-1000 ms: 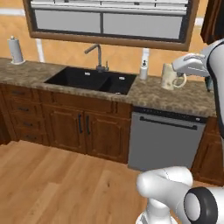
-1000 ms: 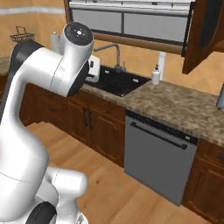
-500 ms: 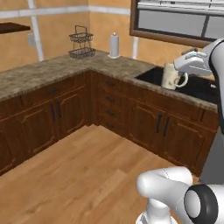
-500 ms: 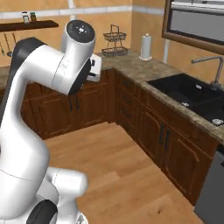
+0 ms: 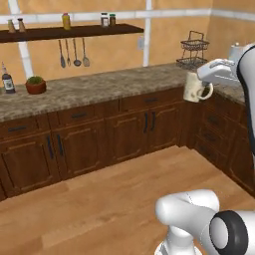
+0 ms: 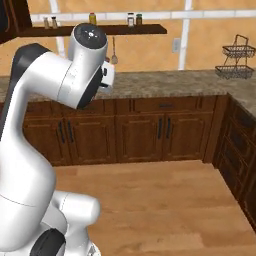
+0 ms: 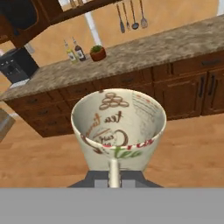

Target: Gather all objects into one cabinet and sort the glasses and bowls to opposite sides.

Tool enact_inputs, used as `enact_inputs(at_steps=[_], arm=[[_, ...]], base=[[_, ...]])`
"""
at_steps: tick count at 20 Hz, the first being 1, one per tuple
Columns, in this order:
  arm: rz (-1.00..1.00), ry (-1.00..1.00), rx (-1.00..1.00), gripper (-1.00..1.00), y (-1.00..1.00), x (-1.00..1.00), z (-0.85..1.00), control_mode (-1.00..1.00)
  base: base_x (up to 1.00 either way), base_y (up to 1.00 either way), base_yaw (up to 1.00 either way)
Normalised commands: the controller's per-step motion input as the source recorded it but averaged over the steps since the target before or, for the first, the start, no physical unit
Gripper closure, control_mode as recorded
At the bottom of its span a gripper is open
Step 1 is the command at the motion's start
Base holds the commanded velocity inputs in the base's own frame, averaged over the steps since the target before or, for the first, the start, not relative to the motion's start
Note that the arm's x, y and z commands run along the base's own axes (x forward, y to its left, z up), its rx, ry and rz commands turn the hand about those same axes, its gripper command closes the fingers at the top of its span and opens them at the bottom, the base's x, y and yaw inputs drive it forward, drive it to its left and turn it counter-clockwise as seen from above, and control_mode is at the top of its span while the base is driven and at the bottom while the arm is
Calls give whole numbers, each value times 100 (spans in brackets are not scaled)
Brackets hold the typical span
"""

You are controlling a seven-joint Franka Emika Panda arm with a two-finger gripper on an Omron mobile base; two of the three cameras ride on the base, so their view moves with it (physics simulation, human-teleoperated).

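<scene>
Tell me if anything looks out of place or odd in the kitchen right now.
Nothing is spilled, tipped or broken. The one thing off its surface is the cream-white mug, held in the gripper above the wood floor. The potted plant and bottle stand upright on the counter.

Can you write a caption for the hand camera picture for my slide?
The tool holds a cream-white mug above the wooden floor, facing the counter.
</scene>
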Motion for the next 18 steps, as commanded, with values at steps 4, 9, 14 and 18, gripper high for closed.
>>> enact_inputs(at_steps=[4,9,14,18], arm=[[0,0,0,100,0,0,0,100],[0,0,0,100,0,0,0,100],[0,0,0,100,0,0,0,100],[0,0,0,100,0,0,0,100]], base=[[54,59,57],[92,72,31],[72,100,2],[1,100,6]])
